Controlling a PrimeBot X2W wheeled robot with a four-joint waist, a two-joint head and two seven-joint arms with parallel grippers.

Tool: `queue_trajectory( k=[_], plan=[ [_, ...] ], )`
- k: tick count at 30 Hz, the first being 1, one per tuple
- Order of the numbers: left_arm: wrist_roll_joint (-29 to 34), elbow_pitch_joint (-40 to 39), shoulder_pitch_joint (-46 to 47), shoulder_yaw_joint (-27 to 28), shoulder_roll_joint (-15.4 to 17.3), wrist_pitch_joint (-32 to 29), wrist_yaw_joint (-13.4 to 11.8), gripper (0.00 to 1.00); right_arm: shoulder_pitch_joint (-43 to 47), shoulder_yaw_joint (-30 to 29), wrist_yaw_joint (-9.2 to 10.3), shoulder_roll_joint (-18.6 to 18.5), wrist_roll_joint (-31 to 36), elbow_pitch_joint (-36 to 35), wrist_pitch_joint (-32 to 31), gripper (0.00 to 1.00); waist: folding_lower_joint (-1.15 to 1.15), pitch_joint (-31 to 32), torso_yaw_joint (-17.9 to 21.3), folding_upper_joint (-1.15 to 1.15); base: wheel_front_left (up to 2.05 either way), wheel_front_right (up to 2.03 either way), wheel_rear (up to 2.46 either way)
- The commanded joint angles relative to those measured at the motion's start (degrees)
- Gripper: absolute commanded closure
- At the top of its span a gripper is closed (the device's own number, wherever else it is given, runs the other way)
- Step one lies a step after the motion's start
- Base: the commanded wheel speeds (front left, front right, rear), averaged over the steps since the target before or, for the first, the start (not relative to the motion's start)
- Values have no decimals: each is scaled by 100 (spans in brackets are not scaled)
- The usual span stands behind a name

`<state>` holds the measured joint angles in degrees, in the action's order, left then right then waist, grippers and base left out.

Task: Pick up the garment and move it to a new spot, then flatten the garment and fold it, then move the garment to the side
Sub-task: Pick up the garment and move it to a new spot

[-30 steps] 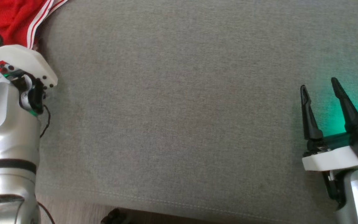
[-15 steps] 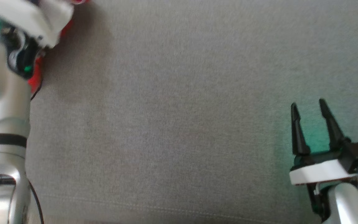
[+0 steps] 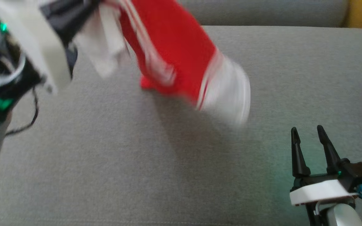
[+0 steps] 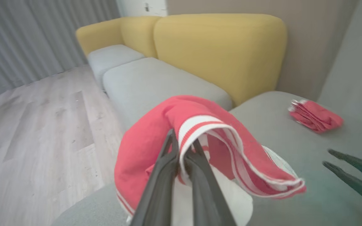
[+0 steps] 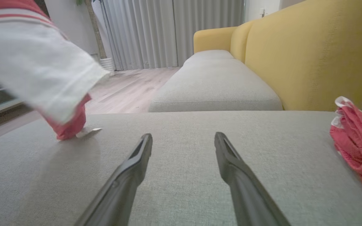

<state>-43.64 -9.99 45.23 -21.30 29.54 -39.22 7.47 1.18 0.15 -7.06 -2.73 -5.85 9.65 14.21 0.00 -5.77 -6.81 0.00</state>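
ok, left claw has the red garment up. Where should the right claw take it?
Probably the white banded end of the red garment, approached from the side of the right claw, with open fingers straddling its edge. The left claw pinches a striped edge higher up, so this end dangles free, low over the grey cushion and nearest the free claw.

Blurred red-and-white garment point(image 3: 181, 53) above grey cushion point(image 3: 121, 163); right gripper point(image 3: 306, 129), fingers apart.

Soft cloth garment point(image 3: 174, 56), matt woven cushion point(image 3: 137, 163)
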Motion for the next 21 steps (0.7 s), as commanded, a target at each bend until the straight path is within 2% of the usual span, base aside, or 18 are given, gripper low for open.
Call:
queue_trajectory(
  k=[1, 6, 10, 16, 21],
  plan=[
    [-106, -346, 172, 360, 358, -137, -49, 100, -82, 122, -43, -17, -44, -179, 75, 0, 0, 62, 121, 0, 0, 0, 0],
    [-628, -1284, -159, 750, 849, -726, -275, 100, -48, 169, -43, -16, -130, -227, 77, 0, 0, 31, 404, 0, 0, 0, 0],
    [-801, -1489, -112, 918, 925, -873, -420, 100, -85, 248, -43, -16, -220, -233, 78, 0, 0, -72, 690, 0, 0, 0, 0],
    [-839, -1053, 114, 402, 330, -863, -505, 100, -318, 453, -43, -15, -378, -198, 78, 0, 0, -361, 1227, 0, 0, 0, 0],
    [-424, -56, 335, -307, -405, -665, -595, 100, -552, 629, -43, -15, -561, -137, 78, 0, 0, -607, 1754, 0, 0, 0, 0]
  ],
)
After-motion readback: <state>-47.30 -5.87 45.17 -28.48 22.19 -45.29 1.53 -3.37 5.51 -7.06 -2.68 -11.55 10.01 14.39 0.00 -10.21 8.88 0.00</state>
